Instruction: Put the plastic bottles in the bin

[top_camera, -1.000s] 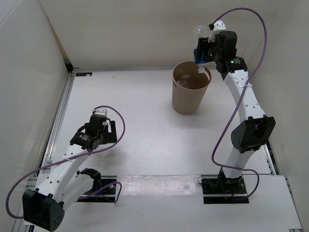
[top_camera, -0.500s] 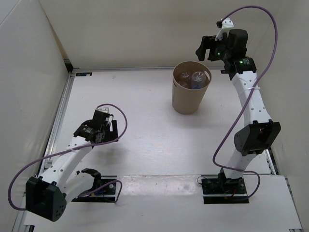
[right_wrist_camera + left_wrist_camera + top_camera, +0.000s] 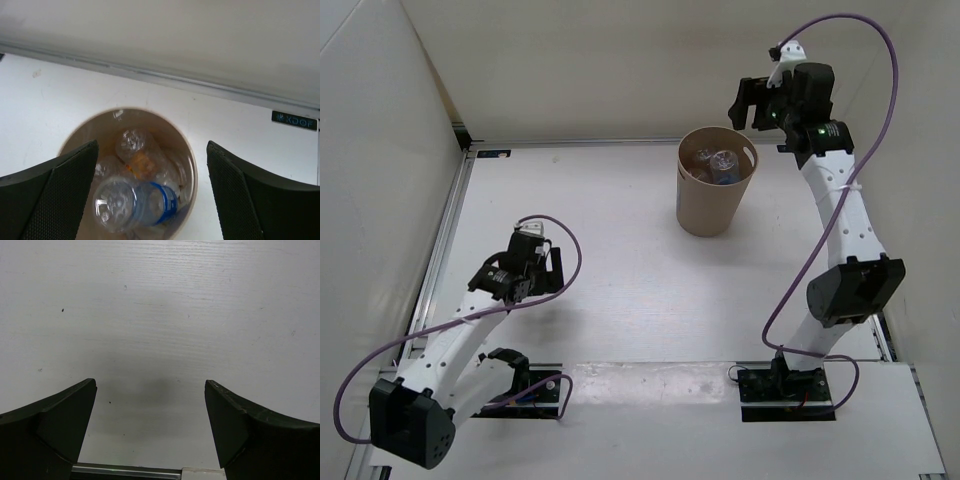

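Note:
The tan bin (image 3: 713,205) stands at the back middle of the table. In the right wrist view its rim (image 3: 192,165) frames the bottles inside: a clear blue-labelled bottle (image 3: 135,202) lies on top, an orange bottle (image 3: 137,152) behind it, and other clear bottles (image 3: 172,175) beneath. My right gripper (image 3: 752,100) is open and empty, high above the bin's far right side; it also shows in the right wrist view (image 3: 150,190). My left gripper (image 3: 535,275) is open and empty, low over bare table at the near left; it also shows in the left wrist view (image 3: 150,430).
White walls close in the table on the left, back and right. A metal rail (image 3: 448,240) runs along the left edge. A small dark label (image 3: 294,120) sits on the table by the back wall.
A second ago my right gripper held the blue-labelled bottle over the bin; it has opened, the bottle lies in the bin, and the gripper has risen. My left gripper is still where it was.

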`<state>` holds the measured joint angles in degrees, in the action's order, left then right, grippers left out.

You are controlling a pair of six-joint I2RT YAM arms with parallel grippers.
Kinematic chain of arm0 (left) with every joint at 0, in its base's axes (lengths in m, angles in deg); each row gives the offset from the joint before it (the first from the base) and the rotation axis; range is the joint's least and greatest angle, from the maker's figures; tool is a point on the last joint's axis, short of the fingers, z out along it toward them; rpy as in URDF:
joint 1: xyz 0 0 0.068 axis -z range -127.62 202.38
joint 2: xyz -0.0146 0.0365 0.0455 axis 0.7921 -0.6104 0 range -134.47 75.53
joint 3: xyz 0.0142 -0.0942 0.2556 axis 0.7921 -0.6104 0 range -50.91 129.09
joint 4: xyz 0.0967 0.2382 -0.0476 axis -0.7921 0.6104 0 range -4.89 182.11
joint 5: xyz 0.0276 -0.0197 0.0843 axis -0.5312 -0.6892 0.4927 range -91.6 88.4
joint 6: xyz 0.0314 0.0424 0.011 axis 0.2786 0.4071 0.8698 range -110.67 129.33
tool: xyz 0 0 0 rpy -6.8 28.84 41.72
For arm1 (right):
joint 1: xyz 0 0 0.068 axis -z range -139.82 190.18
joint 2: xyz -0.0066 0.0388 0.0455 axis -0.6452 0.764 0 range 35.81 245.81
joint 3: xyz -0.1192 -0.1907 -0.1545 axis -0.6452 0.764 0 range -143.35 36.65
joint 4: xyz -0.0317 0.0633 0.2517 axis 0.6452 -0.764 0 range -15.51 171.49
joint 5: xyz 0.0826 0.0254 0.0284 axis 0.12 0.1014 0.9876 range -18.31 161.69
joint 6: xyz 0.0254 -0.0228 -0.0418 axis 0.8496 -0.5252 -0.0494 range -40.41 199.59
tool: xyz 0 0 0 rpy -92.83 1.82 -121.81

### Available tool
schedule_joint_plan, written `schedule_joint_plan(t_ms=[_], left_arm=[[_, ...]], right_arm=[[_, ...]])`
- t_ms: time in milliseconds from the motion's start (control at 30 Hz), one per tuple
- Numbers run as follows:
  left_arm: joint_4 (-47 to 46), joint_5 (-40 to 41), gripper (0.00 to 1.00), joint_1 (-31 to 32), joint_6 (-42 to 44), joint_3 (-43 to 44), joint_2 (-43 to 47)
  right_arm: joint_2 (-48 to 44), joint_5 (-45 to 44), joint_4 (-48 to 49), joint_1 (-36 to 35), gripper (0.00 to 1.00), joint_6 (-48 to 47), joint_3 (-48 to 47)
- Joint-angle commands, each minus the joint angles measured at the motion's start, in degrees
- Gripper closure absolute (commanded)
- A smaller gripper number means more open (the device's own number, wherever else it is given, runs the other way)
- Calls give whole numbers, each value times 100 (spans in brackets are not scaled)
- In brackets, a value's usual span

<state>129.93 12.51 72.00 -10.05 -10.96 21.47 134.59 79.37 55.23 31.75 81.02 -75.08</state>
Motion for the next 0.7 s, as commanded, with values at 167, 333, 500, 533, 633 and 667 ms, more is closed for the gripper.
schedule_joint_plan(t_ms=[167, 333, 500, 533, 633, 667], left_arm=[[-588, -101, 0, -2, 109, -355, 431], [-658, -172, 0, 16, 118, -391, 502], [-685, -259, 0, 7, 145, -391, 458], [-702, -294, 0, 7, 162, -391, 441], [-702, -426, 0, 7, 197, -382, 388], [-711, -444, 0, 7, 215, -391, 396]], right_arm=[[-1219, -477, -564, -255, 10, -651, 1607], [-1729, -1488, -1047, -836, 10, -916, 2223], [-2310, -1559, -802, -1029, 10, -846, 2971], [-2520, -1559, -776, -1073, 10, -759, 3042], [-2836, -1533, -775, -1108, 10, -654, 3358], [-2908, -1533, -810, -1126, 10, -618, 3576]])
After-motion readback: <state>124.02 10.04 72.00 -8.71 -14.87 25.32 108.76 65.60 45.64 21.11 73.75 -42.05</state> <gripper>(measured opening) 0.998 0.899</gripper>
